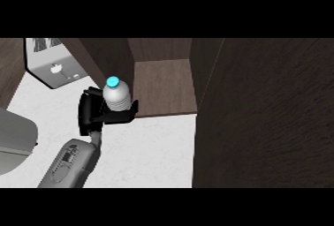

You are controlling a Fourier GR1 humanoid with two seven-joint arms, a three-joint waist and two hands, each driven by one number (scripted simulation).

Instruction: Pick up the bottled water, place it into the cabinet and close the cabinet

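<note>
A clear water bottle (118,97) with a cyan cap stands upright in my left hand (90,111), whose fingers curl round its lower body. The bottle is held at the front left corner of the open cabinet (164,86), just beside the left wall and at the lip of the brown shelf. The cabinet door (264,114) stands swung open as a large dark panel on the right. My grey left forearm (73,161) comes in from the lower left. The bottle's base is hidden by the fingers. My right hand does not show.
The white counter top (151,148) runs below the cabinet. A grey rounded appliance (14,143) sits at the left edge. A light-coloured box-shaped item (55,67) stands at the upper left, next to the cabinet's left wall.
</note>
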